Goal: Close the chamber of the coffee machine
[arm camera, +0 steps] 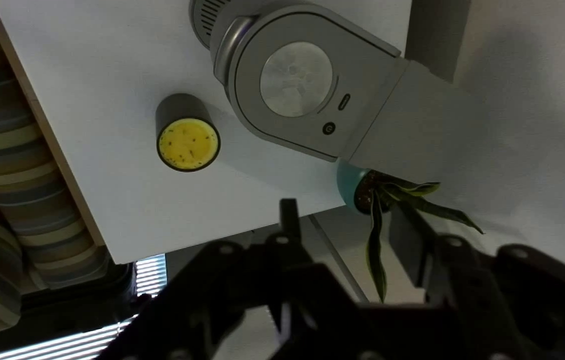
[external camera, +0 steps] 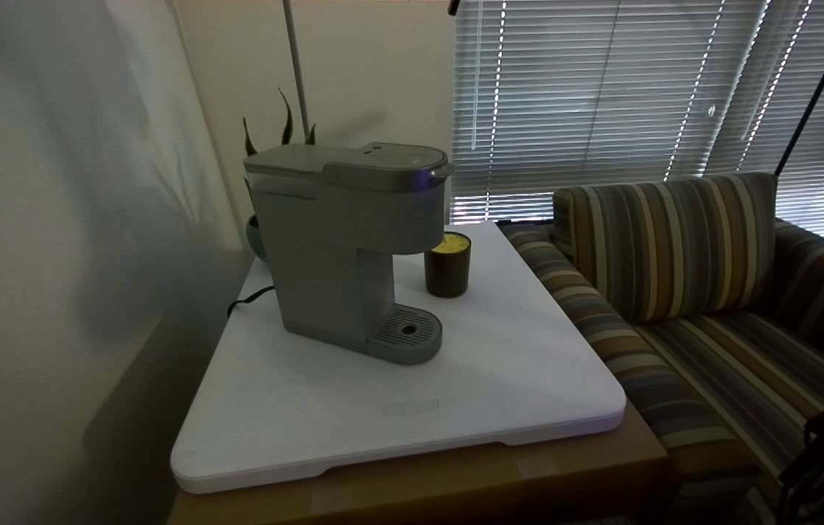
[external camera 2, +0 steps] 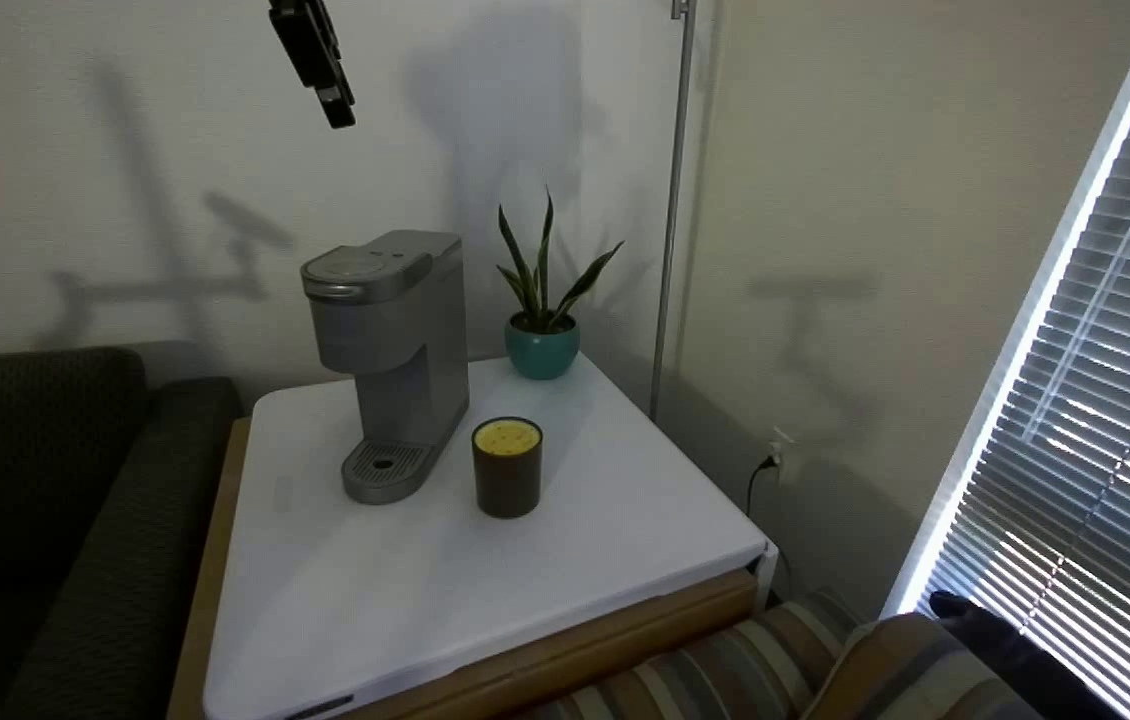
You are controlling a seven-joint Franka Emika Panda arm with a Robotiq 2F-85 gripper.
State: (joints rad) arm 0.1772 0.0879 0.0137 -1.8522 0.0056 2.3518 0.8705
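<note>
Gripper [arm camera: 346,225] of the robot has its two fingers [arm camera: 290,217] spread well apart, as the wrist view shows. In an exterior view, a dark part of it hangs in the air, higher than the grey coffee machine [external camera 2: 440,330] and apart from it. This machine stands upright on the white table top [external camera 2: 375,600]. Its lid [arm camera: 307,80] (with a pale round disc and two small button marks) lies flat and appears to be down on the body. At the front it has a shiny handle [arm camera: 232,47] and, lower, a slotted drip tray [external camera: 408,328]. Near the machine, but not touching it, stands a dark cup [external camera 2: 508,485] with yellow content. Near the machine's rear is a teal pot [external camera 2: 542,352] with a plant [external camera 2: 542,270]. A black cord [external camera: 251,297] comes from behind the machine onto the table top. Beside the table is a striped armchair [external camera: 667,248], with window blinds [external camera: 565,87] behind it.
</note>
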